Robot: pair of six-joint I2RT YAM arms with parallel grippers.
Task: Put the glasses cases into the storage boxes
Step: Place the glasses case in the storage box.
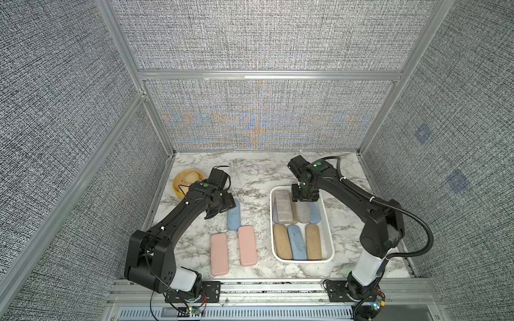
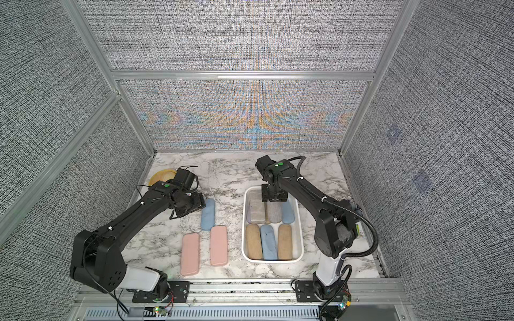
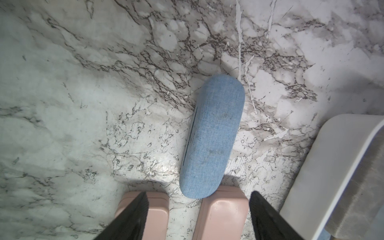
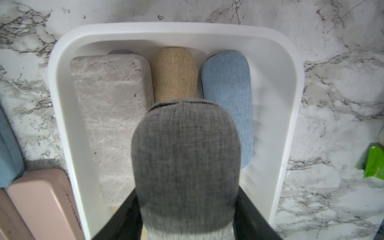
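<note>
Over the tray (image 4: 166,29), right gripper (image 4: 187,218) clamps a grey case (image 4: 187,149); lower it level, then release; left gripper (image 3: 198,199) gapes, empty.

Both top views hang high over the near edge, facing steeply down across the whole table (image 1: 250,172) to the back wall; near-identical scenes, slightly offset sideways. Left wrist camera looks from close above, past its own jaws, at a blue case (image 3: 214,135), two pink cases (image 3: 224,212) and a corner of the white tray (image 3: 322,166). Right wrist camera looks closely into that tray past the grey case (image 4: 187,155) in its jaws; both wrist views share tray, blue and pink cases.
</note>
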